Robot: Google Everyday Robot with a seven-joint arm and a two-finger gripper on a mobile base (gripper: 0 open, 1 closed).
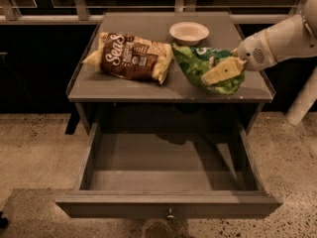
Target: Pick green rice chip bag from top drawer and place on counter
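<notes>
The green rice chip bag point(190, 63) hangs crumpled from my gripper over the right part of the counter point(124, 89), just in front of the bowl. My gripper point(220, 73) reaches in from the right on a white arm and is shut on the bag's right end. One cream finger point(224, 71) lies across the top of the bag; the other is hidden behind it. The top drawer point(168, 205) stands pulled fully out below the counter, its inside bare, with its small metal knob point(170, 213) at the front.
A larger brown-and-cream "Sea" bag point(131, 56) lies on the counter's left half. A small cream bowl point(189, 32) sits at the back middle. A railing and dark windows run behind the counter. Speckled floor surrounds the cabinet.
</notes>
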